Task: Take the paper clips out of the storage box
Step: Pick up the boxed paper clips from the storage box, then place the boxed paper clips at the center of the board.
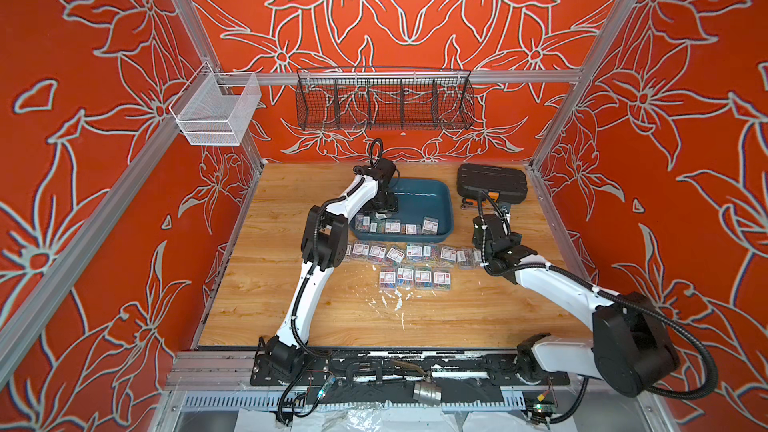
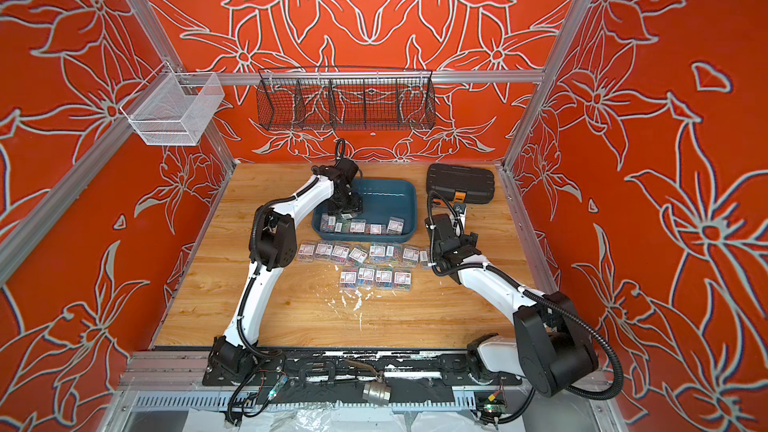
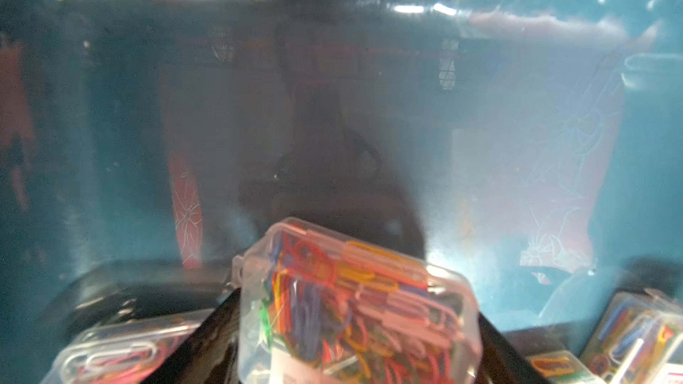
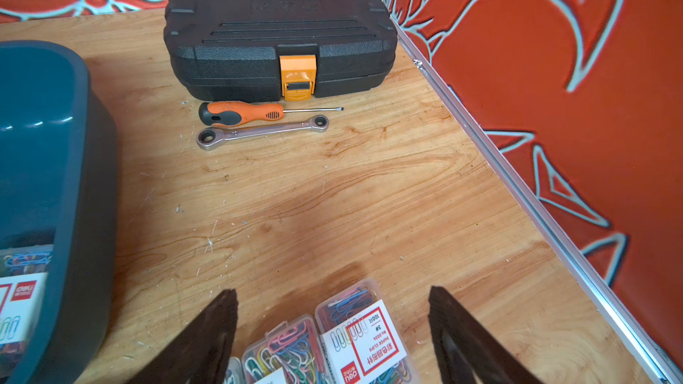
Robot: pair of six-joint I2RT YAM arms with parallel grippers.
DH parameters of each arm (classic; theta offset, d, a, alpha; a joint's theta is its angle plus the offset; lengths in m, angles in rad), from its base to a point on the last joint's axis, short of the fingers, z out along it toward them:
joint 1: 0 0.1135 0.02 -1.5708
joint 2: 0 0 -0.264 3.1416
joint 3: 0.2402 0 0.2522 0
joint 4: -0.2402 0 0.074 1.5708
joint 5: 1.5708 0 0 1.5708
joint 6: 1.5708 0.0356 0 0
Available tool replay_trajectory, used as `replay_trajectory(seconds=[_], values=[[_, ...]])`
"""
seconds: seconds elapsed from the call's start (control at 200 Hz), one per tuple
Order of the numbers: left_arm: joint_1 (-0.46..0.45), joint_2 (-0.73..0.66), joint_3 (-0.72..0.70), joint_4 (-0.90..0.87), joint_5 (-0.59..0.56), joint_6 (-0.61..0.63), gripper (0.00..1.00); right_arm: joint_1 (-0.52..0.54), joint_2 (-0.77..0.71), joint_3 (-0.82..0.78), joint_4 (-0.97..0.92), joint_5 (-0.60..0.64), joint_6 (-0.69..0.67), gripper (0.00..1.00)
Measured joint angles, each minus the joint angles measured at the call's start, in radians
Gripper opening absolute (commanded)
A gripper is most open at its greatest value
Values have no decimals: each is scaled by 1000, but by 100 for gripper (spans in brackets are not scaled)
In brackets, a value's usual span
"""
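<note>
In the shallow teal-blue plastic storage box, the left gripper has its fingers pinching a small clear box of multicoloured paper clips, probably for lifting. The right gripper hangs with fingers spread over the wooden counter.

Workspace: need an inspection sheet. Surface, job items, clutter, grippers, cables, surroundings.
Surface: wooden table, with white flecks near the front.
Job's things: teal storage box holds about five paper clip boxes; more lie in two rows on the table.
Clutter: black case, screwdriver and wrench at the far right corner.
Grippers: left gripper is in the storage box, fingers shut on one clip box; right gripper is open above the long row's right end.
Cables: black conduit along both arms; loose wires at the front rail.
Surroundings: black wire basket, white mesh basket, red floral walls.
</note>
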Motion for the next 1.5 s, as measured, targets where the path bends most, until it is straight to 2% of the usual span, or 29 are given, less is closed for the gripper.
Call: replay_trajectory(seconds=[0.235, 0.395, 0.641, 0.756, 0.946, 1.221, 1.501], values=[[-1, -17, -16, 28, 0, 27, 74, 0, 0, 0, 0, 0, 0, 83], [-25, -116, -106, 72, -24, 92, 74, 0, 0, 0, 0, 0, 0, 83], [-153, -307, -223, 178, -64, 218, 72, -5, 0, 0, 0, -5, 0, 83], [-209, -362, -297, 240, -73, 283, 71, -42, -5, -1, 0, -32, 12, 83], [-307, -397, -421, 311, -68, 382, 69, -158, -63, -36, 1, -114, 56, 83], [-511, -479, -623, 430, -51, 499, 67, -344, -133, -124, 21, -288, 140, 82], [-643, -491, -646, 490, -24, 560, 67, -392, -153, -156, 51, -385, 174, 80]])
